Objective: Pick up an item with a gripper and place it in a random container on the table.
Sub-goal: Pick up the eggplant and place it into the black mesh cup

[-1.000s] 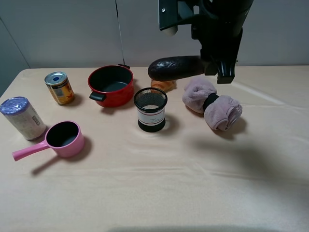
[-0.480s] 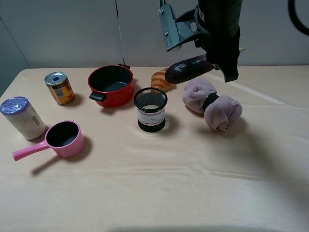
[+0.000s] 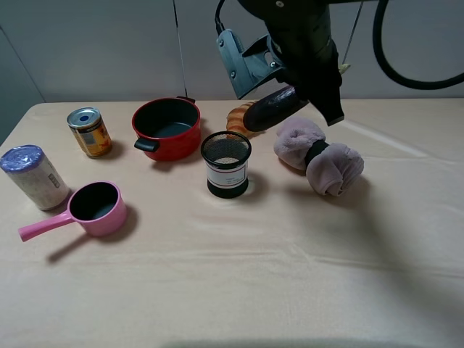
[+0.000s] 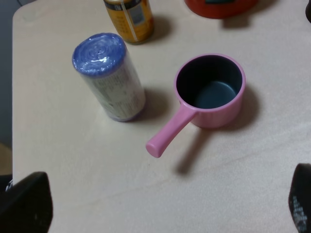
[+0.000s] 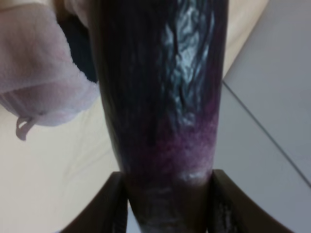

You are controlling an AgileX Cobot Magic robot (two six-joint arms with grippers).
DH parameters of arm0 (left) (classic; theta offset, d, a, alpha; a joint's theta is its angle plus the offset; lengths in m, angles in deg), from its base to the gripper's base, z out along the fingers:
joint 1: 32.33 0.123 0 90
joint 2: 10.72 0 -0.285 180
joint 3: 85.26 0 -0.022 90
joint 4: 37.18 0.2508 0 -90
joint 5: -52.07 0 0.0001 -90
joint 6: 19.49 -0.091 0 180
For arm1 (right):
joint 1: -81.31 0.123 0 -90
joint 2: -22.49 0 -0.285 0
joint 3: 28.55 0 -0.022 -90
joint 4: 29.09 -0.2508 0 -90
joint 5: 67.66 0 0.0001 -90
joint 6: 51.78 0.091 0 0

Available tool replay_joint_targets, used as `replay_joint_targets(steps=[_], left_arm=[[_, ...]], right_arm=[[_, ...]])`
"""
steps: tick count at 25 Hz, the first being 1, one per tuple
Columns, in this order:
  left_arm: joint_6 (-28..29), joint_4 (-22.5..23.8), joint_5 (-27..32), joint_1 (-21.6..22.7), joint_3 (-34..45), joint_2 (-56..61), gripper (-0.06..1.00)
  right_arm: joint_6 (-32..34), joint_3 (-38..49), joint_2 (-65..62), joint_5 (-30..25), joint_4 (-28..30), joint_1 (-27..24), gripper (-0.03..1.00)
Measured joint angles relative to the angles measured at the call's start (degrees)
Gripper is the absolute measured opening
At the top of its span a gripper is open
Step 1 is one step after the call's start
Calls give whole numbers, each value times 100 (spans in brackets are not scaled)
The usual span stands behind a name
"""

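1. Right gripper [image 3: 308, 94]: clamped on the eggplant [image 3: 274, 109], both jaws pressed against its lighter purple end in the wrist view. It is held in the air above the table [image 3: 239, 275], near the back edge.
2. Left gripper [image 4: 160, 213]: only the two dark fingertips show at the frame corners, spread wide apart with nothing between them, above the pink pan [image 4: 210, 92].
3. Eggplant: glossy, near-black purple, fading to lighter purple where the jaws hold it. It is long and smooth, and it slopes down and away from the gripper toward the croissant [image 3: 243, 117].
4. Cup [image 3: 225, 164]: black mesh, white label band, upright. It sits below the gripper and off to the side of the free tip, not yet under it.
5. Risk, slip: the skin is slick and the hold is at one end only, so the long free body could pivot or slide out during travel.
6. Risk, miss: the cup mouth looks narrow beside the eggplant's length. Released while tilted, the eggplant could catch the rim and roll off.
7. Risk, tip-over: the cup looks light, and a nudge from the tip could topple it.
8. Risk, collision: the croissant, red pot [image 3: 167, 127] and mauve cloth bundle [image 3: 319, 156] crowd the space just under the gripper, so a low pass could drag one.
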Motion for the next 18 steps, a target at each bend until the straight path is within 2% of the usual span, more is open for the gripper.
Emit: replay_joint_targets(steps=[8,12,18], left_arm=[[0,0,0,0,0,0,99],[0,0,0,0,0,0,99],[0,0,0,0,0,0,99]], right_arm=[[-7,-307,411,-5,17,337,26],[68,-719,751,11,-33,365,26],[77,-782,995,11,-156,365,26]])
